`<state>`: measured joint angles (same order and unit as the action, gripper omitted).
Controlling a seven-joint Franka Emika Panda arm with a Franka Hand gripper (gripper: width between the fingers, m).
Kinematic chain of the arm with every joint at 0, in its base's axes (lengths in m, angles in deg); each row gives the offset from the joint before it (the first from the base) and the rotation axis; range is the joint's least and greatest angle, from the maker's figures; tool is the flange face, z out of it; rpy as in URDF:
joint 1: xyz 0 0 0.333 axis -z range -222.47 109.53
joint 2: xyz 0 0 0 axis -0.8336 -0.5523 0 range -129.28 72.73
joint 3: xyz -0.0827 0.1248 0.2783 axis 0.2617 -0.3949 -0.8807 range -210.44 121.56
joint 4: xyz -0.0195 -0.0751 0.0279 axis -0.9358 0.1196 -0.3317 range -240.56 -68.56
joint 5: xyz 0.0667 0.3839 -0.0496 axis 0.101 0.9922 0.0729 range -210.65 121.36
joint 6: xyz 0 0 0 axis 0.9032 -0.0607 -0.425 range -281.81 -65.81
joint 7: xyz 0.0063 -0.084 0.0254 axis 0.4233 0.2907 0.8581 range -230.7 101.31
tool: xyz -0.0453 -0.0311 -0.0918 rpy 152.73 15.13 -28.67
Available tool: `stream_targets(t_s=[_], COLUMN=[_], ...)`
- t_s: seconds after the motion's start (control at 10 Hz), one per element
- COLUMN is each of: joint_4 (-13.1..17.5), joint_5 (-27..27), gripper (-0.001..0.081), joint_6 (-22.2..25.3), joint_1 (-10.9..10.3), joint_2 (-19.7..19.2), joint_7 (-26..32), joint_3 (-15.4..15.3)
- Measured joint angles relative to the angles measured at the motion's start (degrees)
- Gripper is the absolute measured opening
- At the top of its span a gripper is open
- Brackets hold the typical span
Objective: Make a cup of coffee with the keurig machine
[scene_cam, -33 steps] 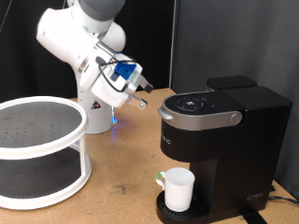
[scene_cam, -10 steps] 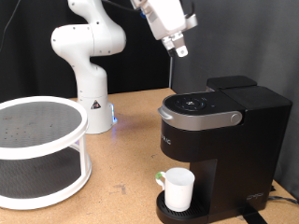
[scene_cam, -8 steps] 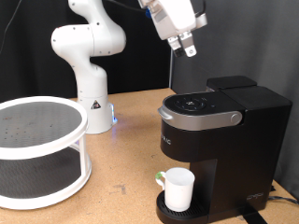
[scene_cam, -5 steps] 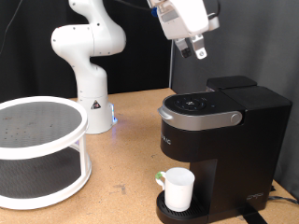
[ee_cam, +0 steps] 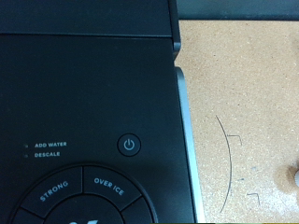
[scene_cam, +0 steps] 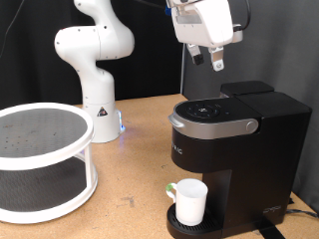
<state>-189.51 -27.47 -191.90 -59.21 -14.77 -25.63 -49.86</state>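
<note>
Fingers: your gripper hangs high in the exterior view, at about 12 o'clock from the brew head; two fingertips point down, nothing between them, but you cannot tell from this angle whether they are spread or closed. Wrist view shows no fingers at all.
Gripper position: up in the air, well above the keurig machine, touching nothing.
Keurig machine: black box at roughly 4 o'clock in the exterior view, lid down, grey curved lid handle at the front of the head.
Wrist view: you look straight down on the machine top; power button is visible, labels "ADD WATER" and "DESCALE" beside it, "STRONG" and "OVER ICE" buttons at the frame edge. Tan table runs alongside.
Cup: white cup stands upright on the drip tray under the brew head, at 6 o'clock of the head, white handle with a green patch toward 9 o'clock.
Other: white two-tier round rack at 9 o'clock of the machine, well apart; white arm base behind it near 11 o'clock.
</note>
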Motion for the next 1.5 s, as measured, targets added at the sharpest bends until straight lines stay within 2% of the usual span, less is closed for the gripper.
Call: stream_targets(t_s=[0.2,0.5,0.7,0.8,0.9,1.0,1.1,1.2,1.4,1.5], joint_4=[0.2,-0.4,-1.4,-2.0,-2.5,-3.0,-3.6,-4.3,-6.4,-7.0], joint_5=[-1.1,-5.9,-6.0,-6.0,-6.0,-6.0,-6.0,-5.9,-5.2,-5.1], gripper=[0.08,0.08,0.08,0.0771,0.0635,0.0635,0.0487,0.0487,0.0123,0.0123], joint_6=[0.1,-0.6,-3.0,-4.2,-4.8,-5.0,-5.3,-6.4,-11.0,-11.9], joint_1=[0.0,0.0,-0.1,-0.2,-0.3,-0.4,-0.5,-0.6,-0.8,-0.9], joint_2=[-0.4,-1.6,-2.3,-2.5,-2.8,-3.0,-3.1,-3.3,-3.6,-4.0], joint_7=[-0.4,-2.3,-2.3,-1.9,-1.6,-1.1,-0.7,-0.6,-0.9,-1.1], joint_3=[0.0,-0.4,-0.6,-0.7,-0.7,-0.8,-0.9,-1.2,-1.9,-2.3])
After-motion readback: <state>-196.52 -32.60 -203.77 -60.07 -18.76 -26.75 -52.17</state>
